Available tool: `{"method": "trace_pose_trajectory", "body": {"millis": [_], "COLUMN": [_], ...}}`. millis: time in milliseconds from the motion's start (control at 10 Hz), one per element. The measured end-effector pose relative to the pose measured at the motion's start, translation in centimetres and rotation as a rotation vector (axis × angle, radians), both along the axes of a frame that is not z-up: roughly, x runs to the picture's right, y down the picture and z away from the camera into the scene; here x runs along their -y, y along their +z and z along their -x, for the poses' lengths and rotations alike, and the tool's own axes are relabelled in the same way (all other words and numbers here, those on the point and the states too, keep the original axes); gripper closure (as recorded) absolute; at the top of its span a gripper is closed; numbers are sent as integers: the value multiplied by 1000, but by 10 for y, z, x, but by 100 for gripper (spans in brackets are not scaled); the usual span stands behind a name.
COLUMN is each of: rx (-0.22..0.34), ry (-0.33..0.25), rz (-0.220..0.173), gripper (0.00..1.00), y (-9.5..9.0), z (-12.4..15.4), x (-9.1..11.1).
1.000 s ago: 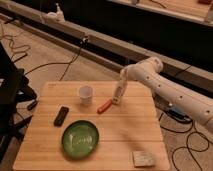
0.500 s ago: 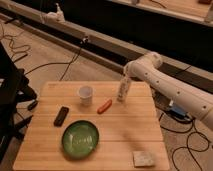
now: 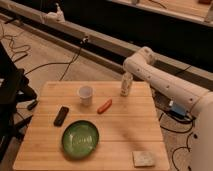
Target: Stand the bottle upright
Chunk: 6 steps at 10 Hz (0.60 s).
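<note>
Gripper point(image 3: 127, 79) and the white bottle point(image 3: 125, 86) it clamps have shifted toward the table's far right edge, the bottle now apparently almost upright.

The small white plastic bottle point(image 3: 125, 86) carries a pale printed label. The hand point(image 3: 126, 76) over it is white, like the arm behind it. The short paper cup point(image 3: 86, 94) is white too. The carrot-like piece point(image 3: 104, 106) is orange. The round bowl point(image 3: 80, 138) is mottled green. The flat oblong device point(image 3: 61, 115) is black. The square sponge point(image 3: 144, 158) is pale grey-green, speckled. The wooden counter point(image 3: 130, 130) is light tan with lengthwise grain.
</note>
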State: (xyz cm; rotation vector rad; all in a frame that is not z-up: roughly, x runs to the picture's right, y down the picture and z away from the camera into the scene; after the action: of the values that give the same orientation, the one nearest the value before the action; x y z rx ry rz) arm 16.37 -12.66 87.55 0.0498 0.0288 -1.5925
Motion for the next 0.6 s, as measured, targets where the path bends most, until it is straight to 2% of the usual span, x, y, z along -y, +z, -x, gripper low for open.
{"method": "trace_pose_trajectory", "body": {"millis": [100,200,300,500,600], "rx": [-8,-10,-11,-8,-6], "ry": [0,5,10,24,27], "rz": [2,5,6,8,10], "gripper": [99,95,87,64,59], "y": [5,10,13,18,19], "z": [0,0,1,1,1], "x": [-1,-3,-4,-4,-5]}}
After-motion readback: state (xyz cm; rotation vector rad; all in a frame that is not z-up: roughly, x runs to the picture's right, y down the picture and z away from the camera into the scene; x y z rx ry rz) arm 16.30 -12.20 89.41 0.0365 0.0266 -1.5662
